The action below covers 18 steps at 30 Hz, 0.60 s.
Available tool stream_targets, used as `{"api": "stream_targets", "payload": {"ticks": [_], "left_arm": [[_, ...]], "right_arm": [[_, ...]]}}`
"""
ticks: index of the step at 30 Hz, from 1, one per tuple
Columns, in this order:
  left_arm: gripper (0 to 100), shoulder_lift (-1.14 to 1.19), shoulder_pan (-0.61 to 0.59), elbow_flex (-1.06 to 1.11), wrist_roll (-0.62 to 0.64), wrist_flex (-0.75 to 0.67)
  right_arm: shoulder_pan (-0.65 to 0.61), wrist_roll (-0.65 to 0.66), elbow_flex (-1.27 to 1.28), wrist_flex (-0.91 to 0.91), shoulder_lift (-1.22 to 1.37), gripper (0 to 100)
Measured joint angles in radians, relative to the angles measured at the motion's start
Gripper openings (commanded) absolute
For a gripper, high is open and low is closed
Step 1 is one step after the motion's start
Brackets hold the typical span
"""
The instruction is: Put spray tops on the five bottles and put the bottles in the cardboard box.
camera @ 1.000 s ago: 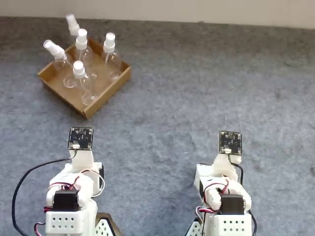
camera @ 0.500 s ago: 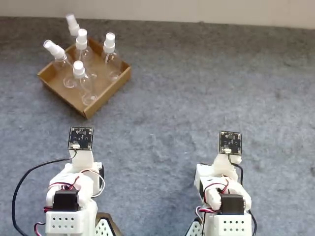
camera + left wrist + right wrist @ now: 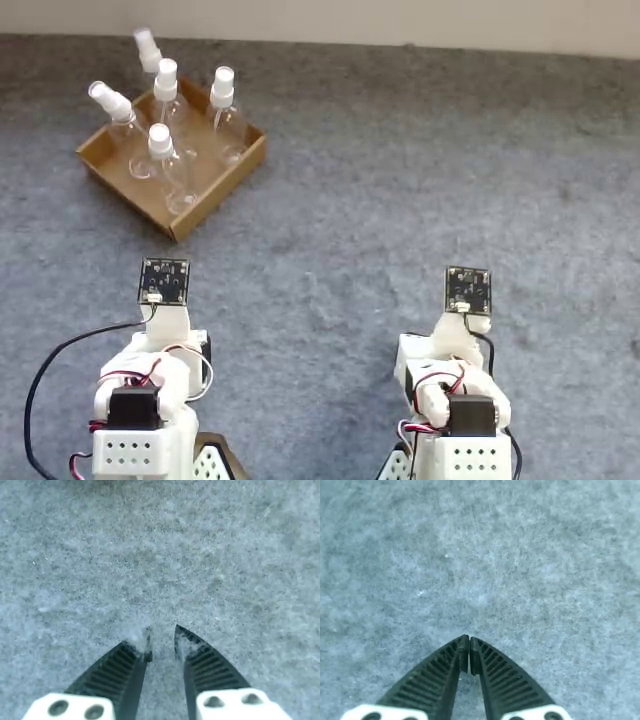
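The cardboard box (image 3: 222, 178) sits at the table's far left. Several clear bottles stand or lean inside it, each with a white spray top, among them one (image 3: 225, 105) at the right corner and one (image 3: 165, 160) near the front. Another bottle (image 3: 148, 48) pokes over the box's far edge. My left arm (image 3: 150, 400) and right arm (image 3: 455, 395) are folded back at the near edge, the right one far from the box. The left gripper (image 3: 162, 645) hangs just above the carpet, its fingers slightly apart and holding nothing. The right gripper (image 3: 469, 655) is shut and holds nothing.
Grey carpet (image 3: 420, 170) covers the whole table. A pale wall strip (image 3: 400, 20) runs along the far edge. A black cable (image 3: 50, 370) loops beside the left arm's base.
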Motion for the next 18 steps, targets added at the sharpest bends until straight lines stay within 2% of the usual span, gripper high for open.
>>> {"api": "stream_targets", "payload": {"ticks": [18], "left_arm": [[2, 0.0, 0.0, 0.0, 0.0, 0.0]], "right_arm": [[0.0, 0.0, 0.0, 0.0, 0.0, 0.9]]}}
